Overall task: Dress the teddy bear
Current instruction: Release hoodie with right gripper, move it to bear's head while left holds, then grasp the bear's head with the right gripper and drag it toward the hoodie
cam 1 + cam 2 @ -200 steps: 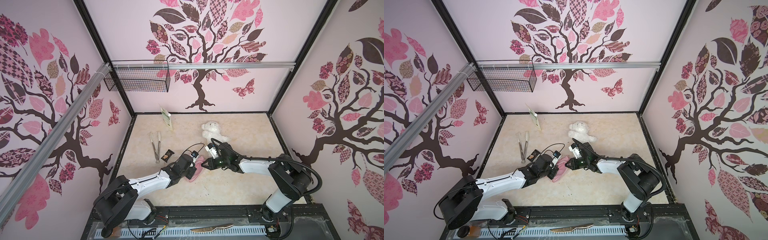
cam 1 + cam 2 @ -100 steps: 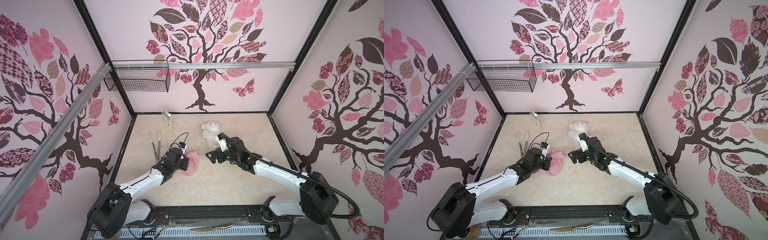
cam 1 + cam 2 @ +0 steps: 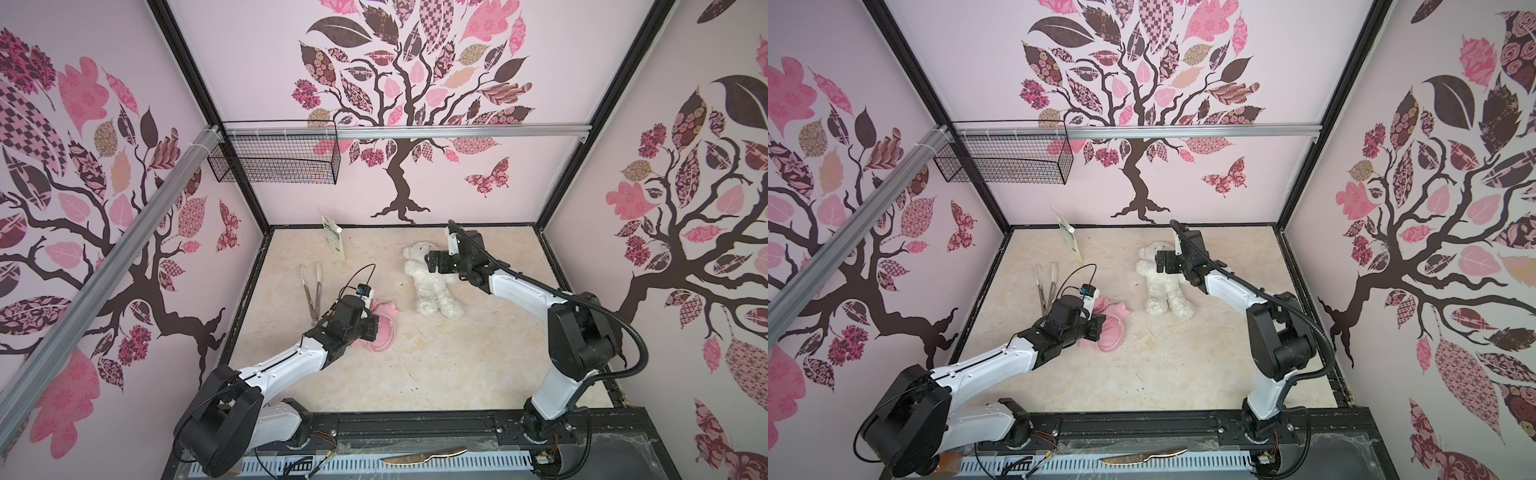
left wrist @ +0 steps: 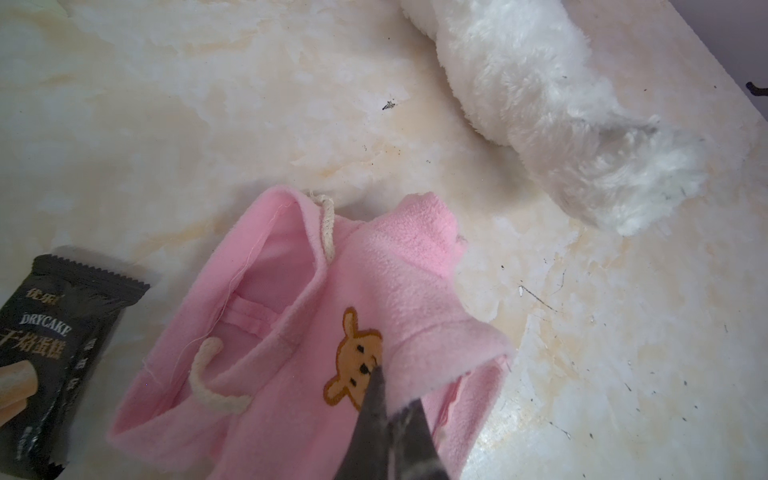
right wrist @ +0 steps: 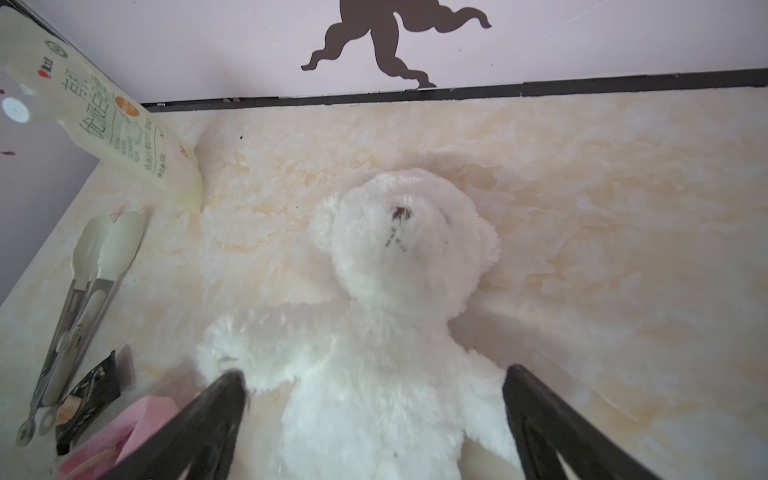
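The bear (image 5: 399, 249) is lying face-up toward the back of the table (image 3: 415, 374), apart from the hoodie (image 4: 266, 332) that the left gripper (image 4: 388, 411) is pinching, while the right gripper (image 5: 374, 374), jaws spread, is hovering astride its chest, apparently readying a grasp to bring bear and hoodie opening together.

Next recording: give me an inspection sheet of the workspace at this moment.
Surface: pale marbled table, small dark marks.
Job's things: white teddy bear lies face up, undressed; pink hoodie crumpled beside it, apart.
Clutter: tongs, black snack packet, pale pouch leaning near the back wall, knife on the front ledge.
Grippers: left gripper shut on the hoodie; right gripper open, straddling the bear's chest.
Cables: cable loops above the left wrist; black hose along the right arm.
Surroundings: pink walls with tree decals; wire basket on a rail.
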Motion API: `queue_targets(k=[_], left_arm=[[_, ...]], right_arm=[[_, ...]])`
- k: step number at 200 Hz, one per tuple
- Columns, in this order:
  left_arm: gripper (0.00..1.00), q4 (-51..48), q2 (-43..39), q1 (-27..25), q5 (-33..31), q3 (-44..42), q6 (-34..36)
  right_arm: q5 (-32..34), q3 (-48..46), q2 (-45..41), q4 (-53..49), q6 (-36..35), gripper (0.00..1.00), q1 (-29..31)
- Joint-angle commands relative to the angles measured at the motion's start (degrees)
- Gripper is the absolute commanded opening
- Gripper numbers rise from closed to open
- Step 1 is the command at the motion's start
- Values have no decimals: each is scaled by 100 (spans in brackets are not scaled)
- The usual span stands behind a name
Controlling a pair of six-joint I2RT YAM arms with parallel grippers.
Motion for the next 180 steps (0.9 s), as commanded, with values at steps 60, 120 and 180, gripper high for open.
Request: queue_targets(k=[60, 120, 180], left_arm=[[0, 113, -96, 25, 222, 113, -76], [0, 215, 32, 25, 164, 156, -316], [0, 463, 287, 262, 41, 277, -371]], right_arm=[[50, 1538, 2001, -532, 75, 100, -90], [-689, 2028, 2513, -611, -288, 53, -99], [-2044, -1008, -361, 411, 458, 32, -88]])
